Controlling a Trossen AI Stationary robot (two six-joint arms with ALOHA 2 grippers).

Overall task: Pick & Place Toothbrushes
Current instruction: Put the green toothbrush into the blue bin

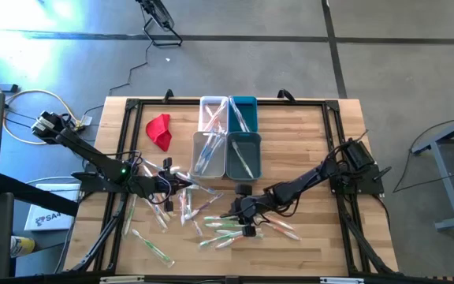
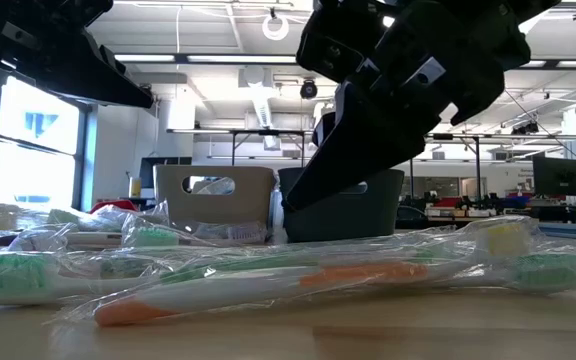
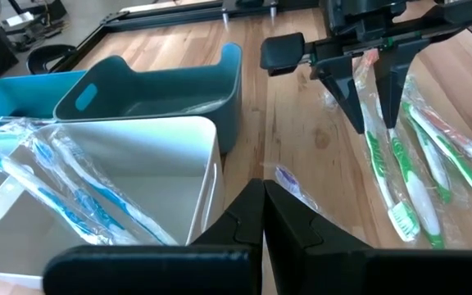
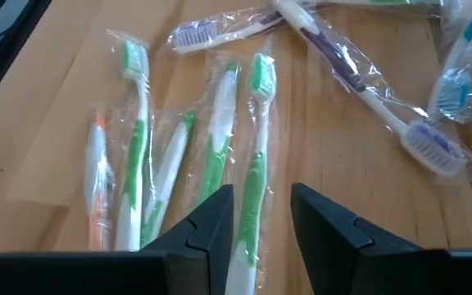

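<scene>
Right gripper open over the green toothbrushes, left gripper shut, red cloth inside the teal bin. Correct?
Not the cloth. The high view shows the red cloth on bare table left of the bins, not in a teal bin. The rest stands.

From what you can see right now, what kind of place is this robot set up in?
Probably a robotics lab or workshop in an open industrial space: a wooden table on a bare concrete floor, loose cables beside it, and desks with monitors under exposed ceiling pipes.

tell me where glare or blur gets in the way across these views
High view: window glare washes out the floor's upper-left corner. Low view: the nearest toothbrushes are soft, and the dark right claw is silhouetted against ceiling lights. Right wrist view: wrappers glint but colours read fine.
</scene>
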